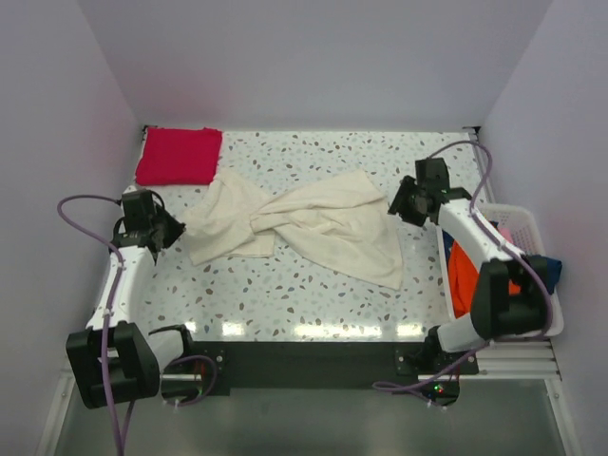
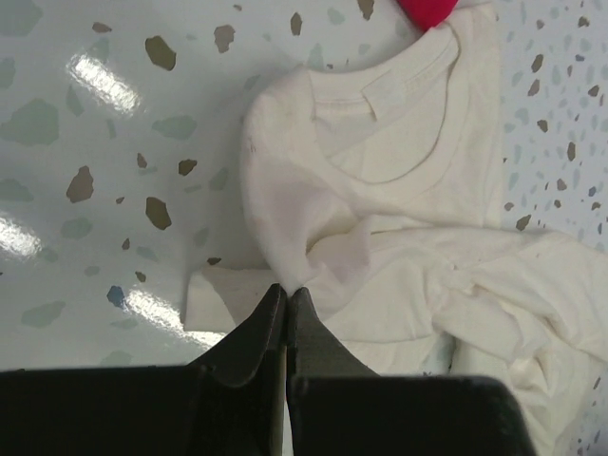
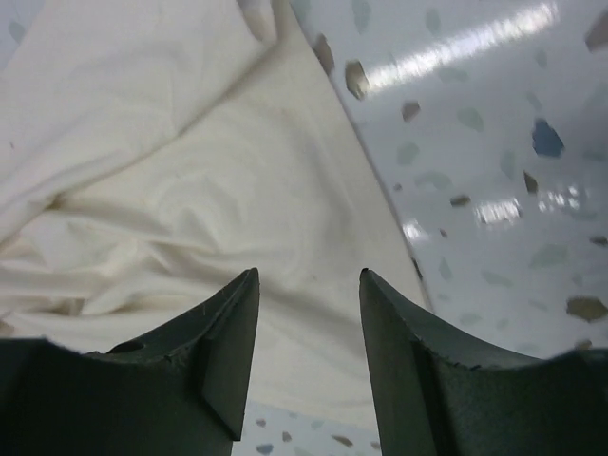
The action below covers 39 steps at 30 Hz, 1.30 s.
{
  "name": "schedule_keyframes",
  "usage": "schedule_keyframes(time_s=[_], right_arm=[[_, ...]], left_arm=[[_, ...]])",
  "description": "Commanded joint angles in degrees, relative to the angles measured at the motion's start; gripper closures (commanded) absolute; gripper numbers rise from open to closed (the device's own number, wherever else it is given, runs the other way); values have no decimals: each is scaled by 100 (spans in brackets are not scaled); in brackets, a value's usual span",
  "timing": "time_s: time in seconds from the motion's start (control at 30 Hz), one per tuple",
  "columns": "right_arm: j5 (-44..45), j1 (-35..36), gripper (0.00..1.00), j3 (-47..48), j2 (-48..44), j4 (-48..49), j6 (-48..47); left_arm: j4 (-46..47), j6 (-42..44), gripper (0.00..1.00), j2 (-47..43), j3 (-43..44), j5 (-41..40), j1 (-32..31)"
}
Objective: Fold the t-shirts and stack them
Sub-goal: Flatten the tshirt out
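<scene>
Cream, soft and light, the tee [image 1: 304,223] lies twisted just ahead of the left gripper [image 2: 287,296], pinched shut and seemingly nipping a shoulder fold, and beneath the right gripper [image 3: 309,285], jaws part open, empty. I'd grip shoulder and hem seams; loose cloth slips.

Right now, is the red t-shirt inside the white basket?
No, the red t-shirt lies folded at the far left; the basket stands at the right.
</scene>
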Motion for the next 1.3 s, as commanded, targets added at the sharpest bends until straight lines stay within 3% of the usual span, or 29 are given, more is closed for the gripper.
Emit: schedule_keyframes(time_s=[0.0, 0.2, 0.37, 0.83, 1.27], right_arm=[[389, 253, 50, 1109, 1346, 850, -219], [645, 525, 51, 3420, 3674, 667, -552], [742, 543, 51, 4627, 4733, 631, -623], [1514, 789, 51, 5184, 5481, 1114, -781], [1462, 860, 54, 5500, 5946, 1079, -711]], left_arm=[[331, 151, 100, 2, -166, 186, 53], [462, 230, 100, 2, -211, 458, 53], [489, 291, 100, 10, -228, 564, 53], [463, 353, 100, -33, -149, 714, 53], [551, 344, 100, 2, -263, 811, 53]])
